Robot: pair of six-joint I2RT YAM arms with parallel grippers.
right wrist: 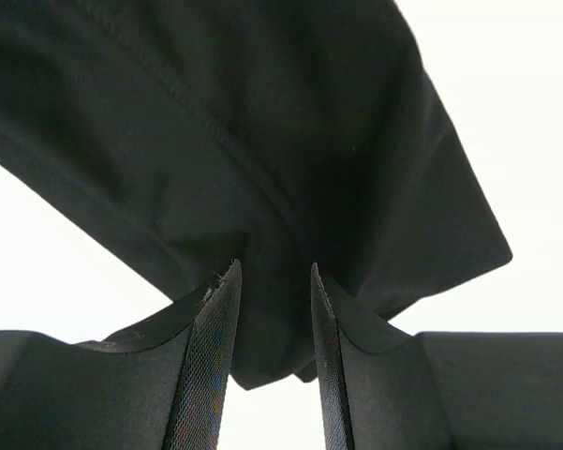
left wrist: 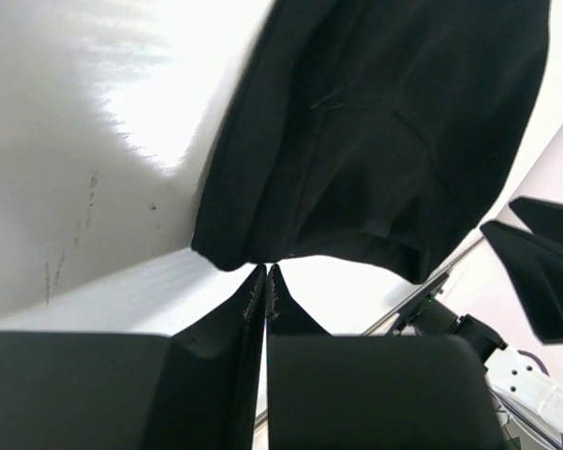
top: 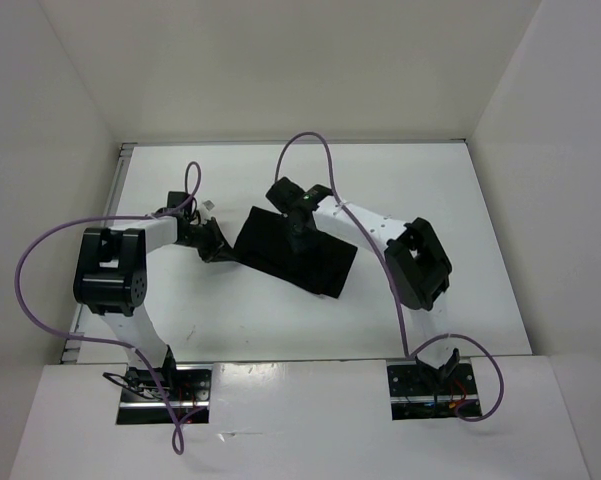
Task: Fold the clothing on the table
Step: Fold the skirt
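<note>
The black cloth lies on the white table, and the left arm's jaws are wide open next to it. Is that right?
Not quite. The left jaws are shut, with their tips pressed together right at the edge of the cloth. The left wrist view shows it. The rest is right: the black cloth lies on the white table.

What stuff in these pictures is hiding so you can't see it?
- Top view: the right gripper covers part of the clothing, so the cloth under it is hidden.
- Left wrist view: the left gripper is shut at the cloth's edge. Black on black hides whether it pinches any fabric.
- Right wrist view: the top and left edges cut the clothing off, so its whole shape and kind cannot be told.
</note>
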